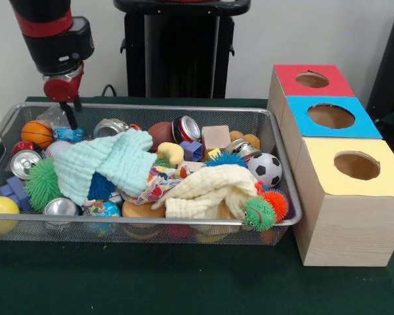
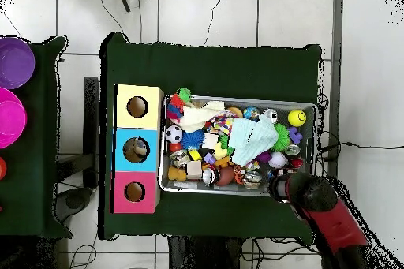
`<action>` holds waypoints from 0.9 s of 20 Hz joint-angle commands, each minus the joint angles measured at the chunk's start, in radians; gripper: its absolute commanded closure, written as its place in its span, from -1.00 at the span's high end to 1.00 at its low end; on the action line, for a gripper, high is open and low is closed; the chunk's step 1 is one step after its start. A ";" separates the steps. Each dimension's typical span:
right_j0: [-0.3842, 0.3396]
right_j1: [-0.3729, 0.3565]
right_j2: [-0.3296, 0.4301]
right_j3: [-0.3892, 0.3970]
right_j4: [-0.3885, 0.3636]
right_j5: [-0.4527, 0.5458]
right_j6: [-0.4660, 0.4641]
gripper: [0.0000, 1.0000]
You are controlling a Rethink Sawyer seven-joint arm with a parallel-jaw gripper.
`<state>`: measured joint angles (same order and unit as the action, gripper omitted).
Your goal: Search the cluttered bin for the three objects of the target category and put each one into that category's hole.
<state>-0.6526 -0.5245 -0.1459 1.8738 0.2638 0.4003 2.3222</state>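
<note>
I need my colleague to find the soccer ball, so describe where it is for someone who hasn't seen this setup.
Look in the wire mesh bin, at the end beside the three boxes. The soccer ball sits against that wall, just above the cream cloth; it's the only white ball with black patches.

One camera sits low and close across the table; the other looks straight down from high. Both share the wire bin [image 1: 276,157] [image 2: 308,109] and the three boxes [image 1: 341,210] [image 2: 118,147].

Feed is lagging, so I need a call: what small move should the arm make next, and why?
Probably ease the gripper straight down into the bin: it hangs at the corner holding the basketball and a crumpled clear wrapper, gripping nothing visible. The target category isn't evident.
</note>
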 commanded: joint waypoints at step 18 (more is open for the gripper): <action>0.032 0.107 -0.031 -0.105 0.022 -0.217 0.123 1.00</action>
<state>-0.6050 -0.4550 -0.1844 1.8708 0.2640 0.2392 2.3222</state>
